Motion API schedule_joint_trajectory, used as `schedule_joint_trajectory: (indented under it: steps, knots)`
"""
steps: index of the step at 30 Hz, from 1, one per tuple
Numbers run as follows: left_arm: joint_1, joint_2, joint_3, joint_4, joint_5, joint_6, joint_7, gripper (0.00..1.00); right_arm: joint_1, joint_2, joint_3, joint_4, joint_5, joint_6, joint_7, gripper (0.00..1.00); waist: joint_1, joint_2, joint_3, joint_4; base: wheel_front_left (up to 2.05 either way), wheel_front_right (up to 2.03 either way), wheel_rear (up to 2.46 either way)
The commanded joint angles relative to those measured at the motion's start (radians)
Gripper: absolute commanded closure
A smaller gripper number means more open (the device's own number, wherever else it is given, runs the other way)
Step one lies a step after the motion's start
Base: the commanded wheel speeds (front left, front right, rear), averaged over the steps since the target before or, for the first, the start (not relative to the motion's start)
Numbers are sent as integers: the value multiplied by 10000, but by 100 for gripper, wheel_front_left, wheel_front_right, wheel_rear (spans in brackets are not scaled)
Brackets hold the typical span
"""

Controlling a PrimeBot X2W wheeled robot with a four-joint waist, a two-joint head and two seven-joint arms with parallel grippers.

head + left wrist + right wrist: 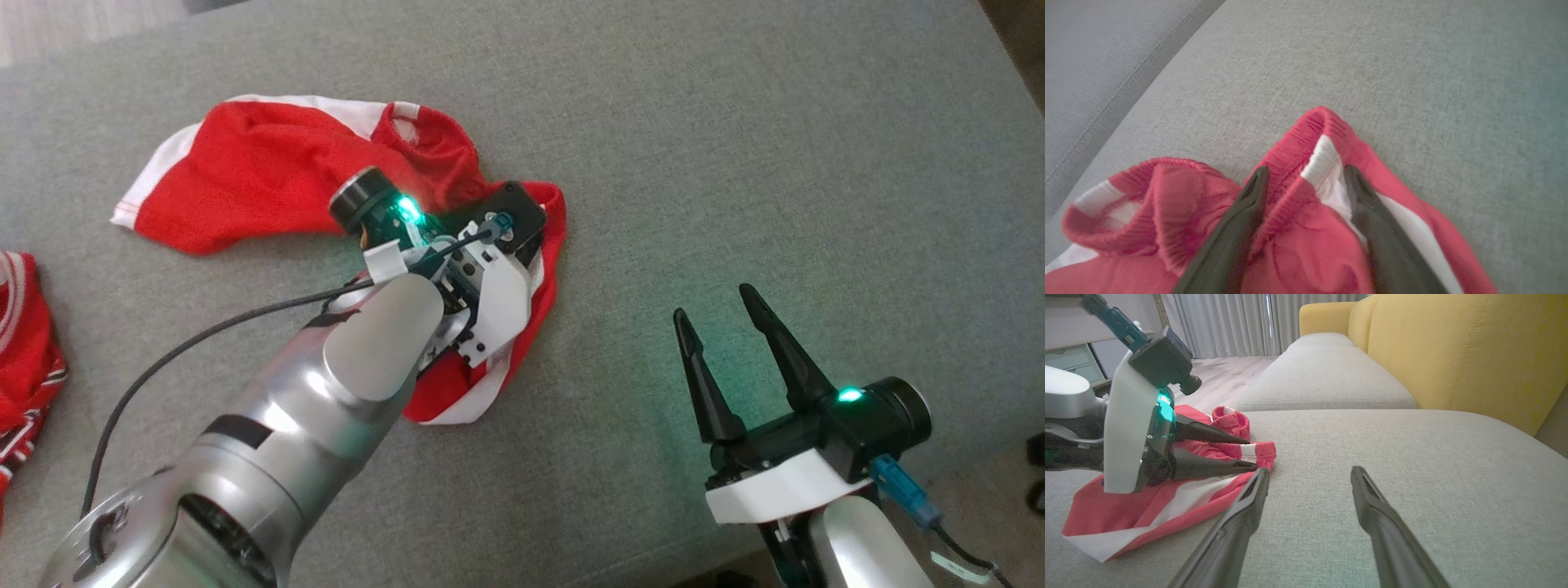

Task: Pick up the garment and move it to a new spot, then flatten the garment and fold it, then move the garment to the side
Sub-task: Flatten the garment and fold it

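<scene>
Grey fabric seat [735,163] under red garment [269,175]; yellow backrest [1453,355], pale curtains [1229,322].

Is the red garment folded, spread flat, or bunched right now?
Bunched: the red garment lies crumpled on the grey cushion, waistband ruffled up, no neat fold.

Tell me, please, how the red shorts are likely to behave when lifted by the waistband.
Probably floppy: the shorts lie crumpled in soft folds on the cushion, so they'd drape and hang. Likely light, being thin cloth. The gathered waistband inside the open left gripper looks thick enough to pinch without slipping.
</scene>
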Motion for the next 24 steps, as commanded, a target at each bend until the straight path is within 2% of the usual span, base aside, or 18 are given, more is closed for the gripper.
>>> schedule_joint_trajectory:
  steps: [1,7,13,19,24]
  knots:
    - [-416,76,91,-253,-120,-34,37,100,-118,-43,212,-288,80,67,-26,0,0,0,-88,55,0,0,0]
    - [-290,76,-367,-573,-1019,-85,-161,100,-88,-43,276,-202,133,67,-26,0,0,0,-514,31,0,0,0]
    - [-618,76,-484,-1096,-2356,-96,-563,100,14,-43,483,-110,393,67,-26,0,0,0,-1133,-332,0,0,0]
    - [-1855,83,-155,-1150,-3275,-98,-804,100,243,-43,669,-33,740,67,-26,0,0,0,-1899,-776,0,0,0]
    - [-3048,129,690,-881,-3816,-40,-1217,100,519,-43,681,67,815,67,-26,0,0,0,-2491,-890,0,0,0]
